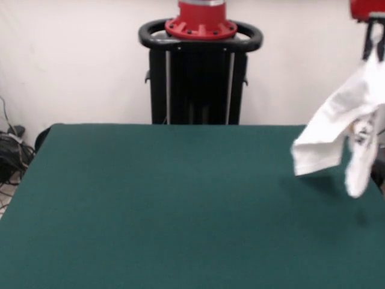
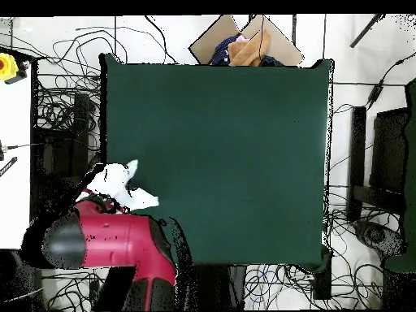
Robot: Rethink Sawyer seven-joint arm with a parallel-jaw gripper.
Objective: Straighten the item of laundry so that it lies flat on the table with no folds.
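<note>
The item of laundry [image 1: 337, 135], a white shirt with a bit of dark print showing, hangs bunched in the air over the right end of the table [image 1: 168, 205]. Its lower hem and one sleeve dangle just above the green top. My gripper [image 1: 373, 37] shows only at the top right corner, shut on the shirt's upper part. In the overhead view the item of laundry [image 2: 123, 185] is a crumpled white bundle at the left edge of the table [image 2: 227, 146], beside my red arm [image 2: 114, 244]; the gripper itself is hidden there.
The robot's pedestal [image 1: 198, 72] stands behind the table's far edge. A cardboard box of clothes [image 2: 244, 45] sits off one table edge. Cables [image 2: 57, 106] lie on the floor around the table, and dark furniture [image 2: 390, 154] stands at the right.
</note>
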